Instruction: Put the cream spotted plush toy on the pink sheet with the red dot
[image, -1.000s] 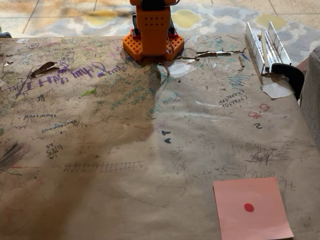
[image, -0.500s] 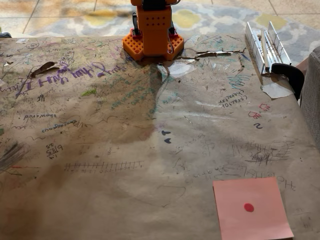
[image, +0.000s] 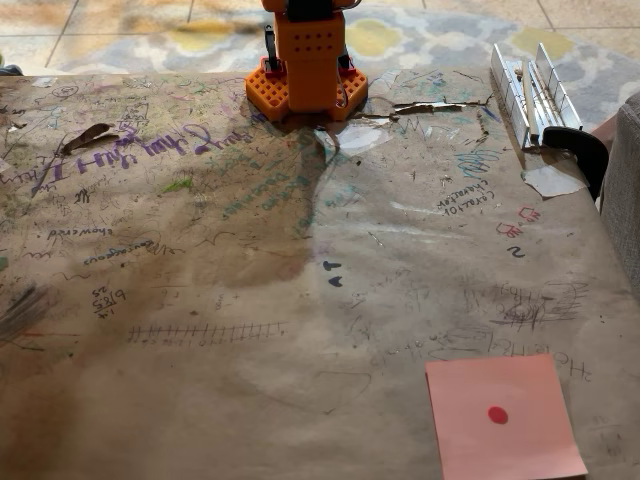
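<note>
Orange arm base (image: 306, 62) upright at table's (image: 250, 300) far edge

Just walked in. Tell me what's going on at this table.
An orange robot arm's base stands at the far edge of a table covered in scribbled brown paper. A pink sheet with a red dot lies flat near the front right corner of the fixed view, with nothing on it. A black clamp and a white rack sit at the right edge. Nothing is being handled.
</note>
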